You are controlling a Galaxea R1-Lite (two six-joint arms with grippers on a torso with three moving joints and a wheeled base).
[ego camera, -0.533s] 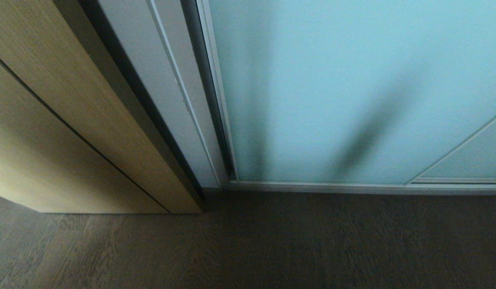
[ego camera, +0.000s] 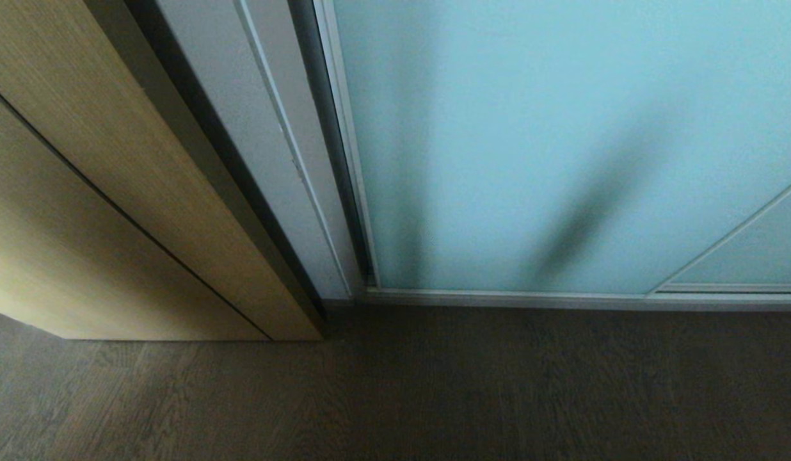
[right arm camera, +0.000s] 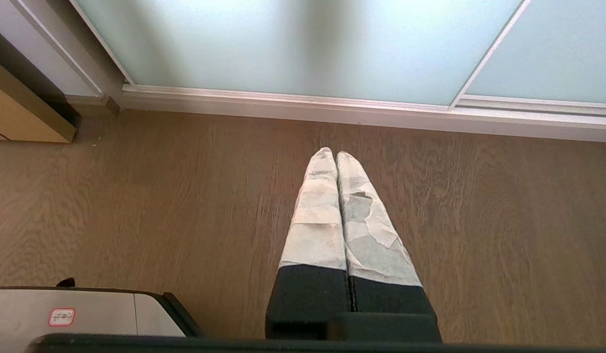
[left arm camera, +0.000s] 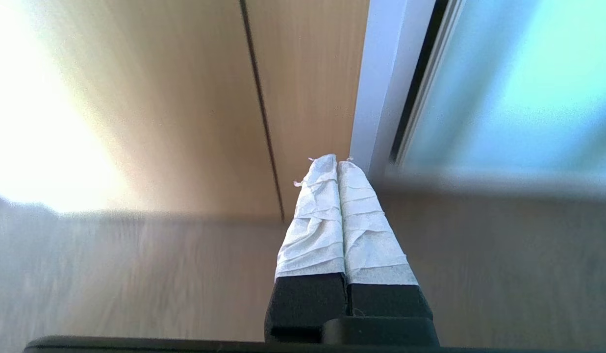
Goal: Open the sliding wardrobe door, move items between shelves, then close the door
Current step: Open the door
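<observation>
The frosted sliding wardrobe door (ego camera: 562, 147) stands shut, filling the view ahead above the wooden floor (ego camera: 434, 384). Both claws, left claw (left arm camera: 337, 164) and right claw (right arm camera: 331, 156), hang closed and empty (neither touches anything). Opening has not begun; next, a claw must reach the door's frame edge (ego camera: 344, 147).

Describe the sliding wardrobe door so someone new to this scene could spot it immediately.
Start at the dark wood floor and follow it up to the silver bottom rail. The sliding wardrobe door rises from it, right of the tan wood-grain panel. It is frosted pale blue-green glass in a thin silver frame.
</observation>
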